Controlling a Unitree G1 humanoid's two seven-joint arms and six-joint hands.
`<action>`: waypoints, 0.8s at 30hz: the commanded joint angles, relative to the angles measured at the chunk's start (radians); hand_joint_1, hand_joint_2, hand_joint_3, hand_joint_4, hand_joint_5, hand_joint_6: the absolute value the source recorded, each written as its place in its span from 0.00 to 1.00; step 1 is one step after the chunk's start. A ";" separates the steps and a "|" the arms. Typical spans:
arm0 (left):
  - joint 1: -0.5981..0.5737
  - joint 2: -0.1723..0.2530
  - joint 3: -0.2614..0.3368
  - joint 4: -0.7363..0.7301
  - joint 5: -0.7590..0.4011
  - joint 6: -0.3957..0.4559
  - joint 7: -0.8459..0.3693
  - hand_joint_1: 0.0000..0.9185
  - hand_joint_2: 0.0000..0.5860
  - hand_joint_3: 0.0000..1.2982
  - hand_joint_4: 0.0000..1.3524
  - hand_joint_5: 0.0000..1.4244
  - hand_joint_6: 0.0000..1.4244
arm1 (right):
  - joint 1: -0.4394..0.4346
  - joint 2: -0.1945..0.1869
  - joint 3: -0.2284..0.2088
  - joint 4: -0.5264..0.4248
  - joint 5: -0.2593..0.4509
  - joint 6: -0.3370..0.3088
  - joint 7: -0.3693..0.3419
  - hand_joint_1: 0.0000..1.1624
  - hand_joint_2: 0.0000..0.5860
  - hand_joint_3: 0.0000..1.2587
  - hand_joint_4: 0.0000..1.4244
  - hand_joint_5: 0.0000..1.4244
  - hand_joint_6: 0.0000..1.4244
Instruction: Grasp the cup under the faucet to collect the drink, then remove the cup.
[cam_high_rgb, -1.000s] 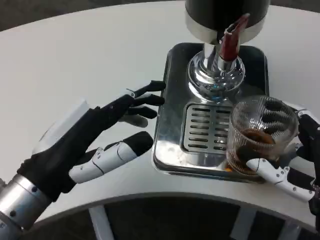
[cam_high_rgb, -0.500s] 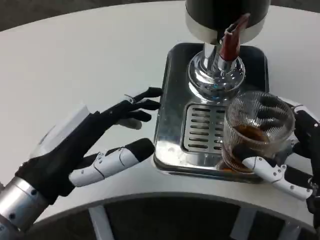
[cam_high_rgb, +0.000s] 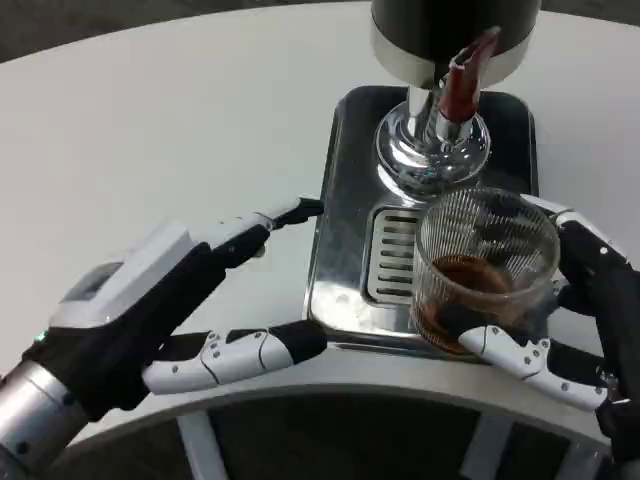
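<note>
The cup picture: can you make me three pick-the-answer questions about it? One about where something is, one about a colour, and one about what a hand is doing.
1. Where is the cup?
A. over the drip tray
B. on the bare table by the left hand
C. upside down on the dispenser

2. What colour is the drink in it?
A. clear
B. dark brown
C. green

3. What is the right hand doing?
A. lying flat, holding nothing
B. holding the cup
C. pressing the red tap lever

Answers: 1 A, the metal grate shows under and beside the cup. 2 B, brown liquid sits at the bottom. 3 B, its fingers wrap around the glass.
</note>
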 joint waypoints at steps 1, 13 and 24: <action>0.039 0.035 0.011 -0.046 0.032 0.023 -0.006 0.00 0.19 0.07 0.00 0.03 0.13 | 0.017 0.012 0.019 -0.057 0.019 -0.010 0.015 0.71 0.38 0.57 0.57 0.69 0.77; 0.130 0.058 0.042 -0.162 0.058 0.070 -0.017 0.00 0.18 0.06 0.00 0.00 0.10 | 0.028 0.016 0.068 -0.080 0.020 -0.006 0.055 0.71 0.38 0.57 0.58 0.69 0.78; 0.254 0.071 0.128 -0.257 0.112 0.133 -0.031 0.00 0.18 0.02 0.00 0.00 0.08 | 0.021 0.024 0.122 -0.097 0.012 0.009 0.081 0.71 0.38 0.57 0.58 0.70 0.78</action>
